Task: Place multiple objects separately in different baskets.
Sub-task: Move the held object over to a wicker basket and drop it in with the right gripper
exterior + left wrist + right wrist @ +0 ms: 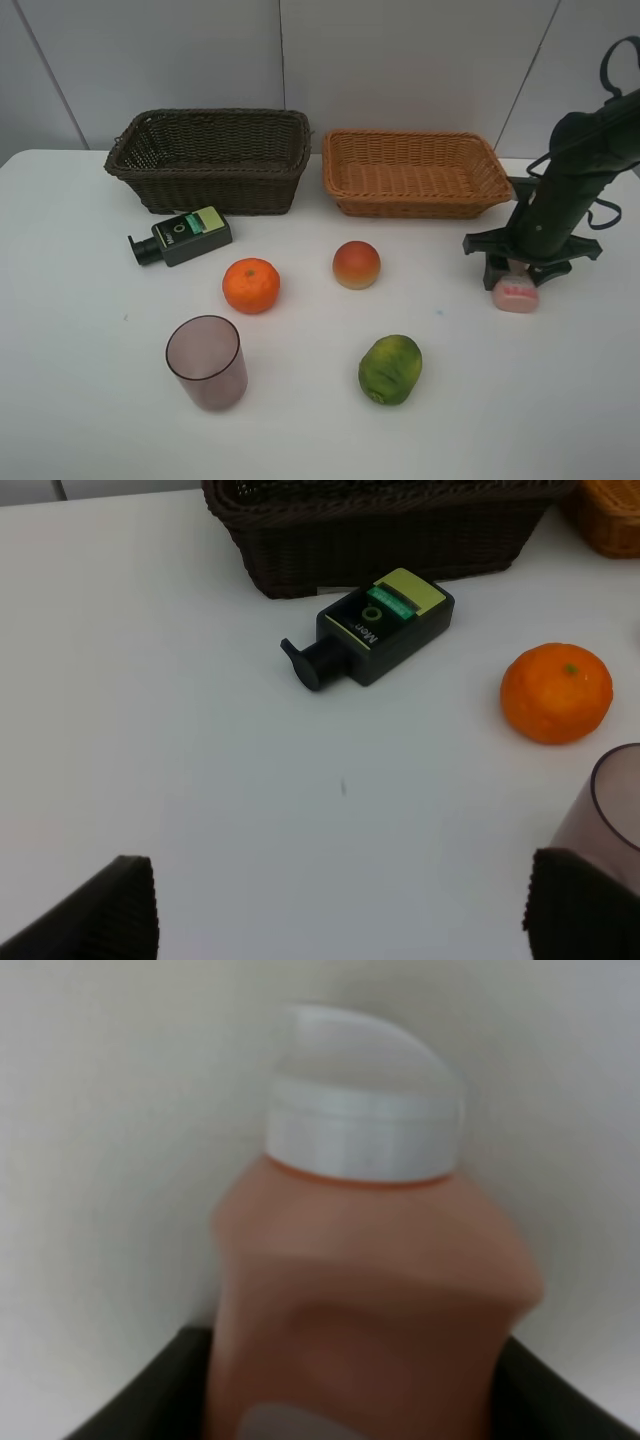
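Pink bottle [516,296] at right side of table [80,400], in front of orange-tan basket [415,172]; right fingers [160,1395] clenched on it; left fingers [100,910] spread wide over table near dark pump bottle [375,630].

You face white table [70,400]: matte, evenly lit, soft shadows. Behind table, pale grey wall [150,60] of flat panels; thin seams [282,60] run down toward table's far edge.
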{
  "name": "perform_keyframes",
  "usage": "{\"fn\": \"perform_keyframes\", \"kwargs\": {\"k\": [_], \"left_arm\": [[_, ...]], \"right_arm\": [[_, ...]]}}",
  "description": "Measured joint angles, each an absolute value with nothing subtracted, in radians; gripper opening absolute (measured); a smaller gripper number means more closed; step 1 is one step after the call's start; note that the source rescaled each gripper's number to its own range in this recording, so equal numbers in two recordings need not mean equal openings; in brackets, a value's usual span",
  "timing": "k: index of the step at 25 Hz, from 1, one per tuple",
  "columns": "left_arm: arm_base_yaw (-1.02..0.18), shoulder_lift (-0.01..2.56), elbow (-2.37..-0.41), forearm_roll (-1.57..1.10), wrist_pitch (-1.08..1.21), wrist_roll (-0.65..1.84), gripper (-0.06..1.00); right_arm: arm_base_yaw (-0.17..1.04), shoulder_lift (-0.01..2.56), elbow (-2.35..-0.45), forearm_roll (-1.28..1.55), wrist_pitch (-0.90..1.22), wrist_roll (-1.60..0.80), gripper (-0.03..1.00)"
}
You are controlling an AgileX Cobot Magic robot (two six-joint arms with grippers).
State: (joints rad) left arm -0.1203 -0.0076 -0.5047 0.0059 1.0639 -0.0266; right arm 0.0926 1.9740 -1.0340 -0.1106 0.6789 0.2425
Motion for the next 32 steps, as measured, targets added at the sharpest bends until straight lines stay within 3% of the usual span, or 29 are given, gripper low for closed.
{"fn": "perform_keyframes", "kwargs": {"k": [16, 27, 32], "left_arm": [[-0.120, -0.008, -0.505, 0.006, 1.063, -0.027, 0.95], [-0.120, -0.008, -0.505, 0.006, 1.061, -0.027, 0.95], [-0.120, -0.008, -0.505, 0.006, 1.061, -0.027, 0.95]], "right_arm": [[0.122, 1.947, -1.053, -0.113, 0.750, 0.242, 0.02], [0.379, 1.798, -1.337, -0.113, 1.127, 0.234, 0.02], [0.506, 1.845, -1.540, -0.113, 1.163, 0.197, 0.02]]}}
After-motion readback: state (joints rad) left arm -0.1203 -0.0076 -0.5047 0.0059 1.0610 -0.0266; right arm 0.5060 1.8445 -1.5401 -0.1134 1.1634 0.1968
